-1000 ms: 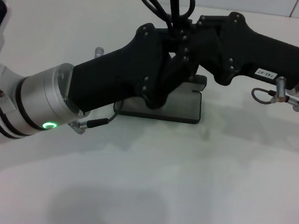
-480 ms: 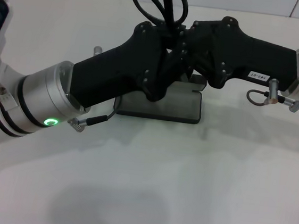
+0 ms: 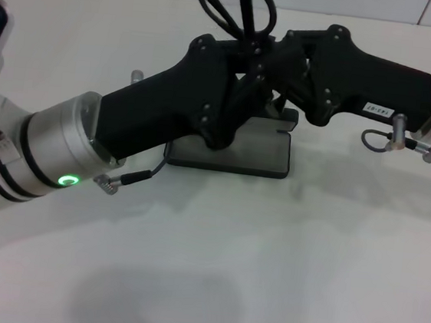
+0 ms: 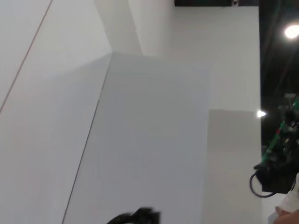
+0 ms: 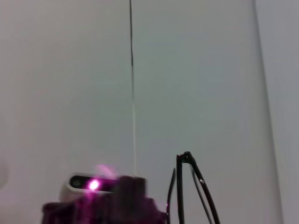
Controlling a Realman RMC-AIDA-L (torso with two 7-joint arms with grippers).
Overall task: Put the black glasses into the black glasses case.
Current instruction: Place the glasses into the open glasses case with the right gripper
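Fingers of the left arm were buried where the two black wrists crossed, so I could not tell whether that set was spread or pinching; the right set was pinching. Left gripper (image 3: pixel 233 105) reached in from the near left, right gripper (image 3: pixel 275 67) came across from the right, and they met directly above the black glasses case (image 3: pixel 259 152). Up out of that meeting point rose the black glasses (image 3: pixel 237 8), held aloft, oval rims uppermost against the pale wall, well clear of the case. The case lay open and flat on the white worktop (image 3: pixel 265 275), grey lining showing, partly covered by the left arm. From the right wrist camera, thin black frame parts stood upright against the wall
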